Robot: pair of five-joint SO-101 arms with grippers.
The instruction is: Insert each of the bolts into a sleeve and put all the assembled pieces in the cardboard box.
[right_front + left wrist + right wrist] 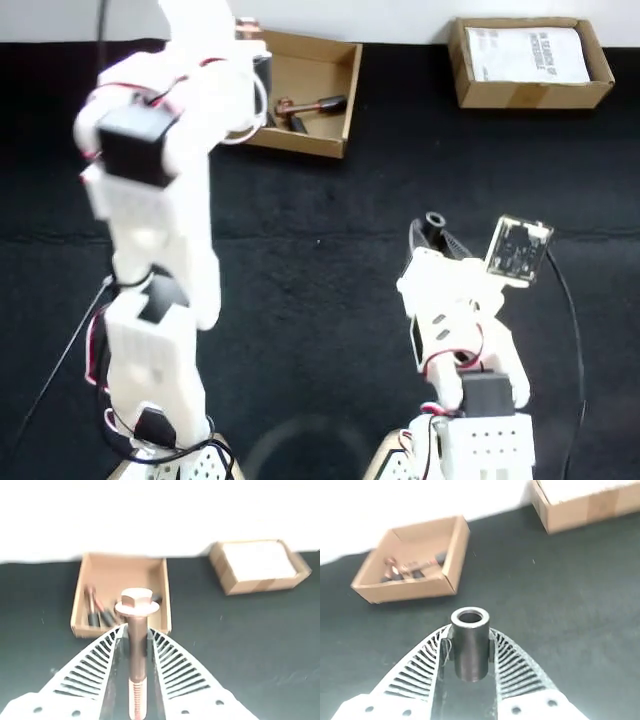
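Left hand is clamped on a copper bolt, up by the cardboard box in the high view's upper left. Right hand pinches a dark sleeve right of centre over the worktop.

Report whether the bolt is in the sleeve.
Out. Left gripper holds the bolt bare; right gripper holds the sleeve, bore empty.

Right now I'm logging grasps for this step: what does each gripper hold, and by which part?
Left gripper: a bolt, by its shank below the head. Right gripper: a sleeve, by its side walls.
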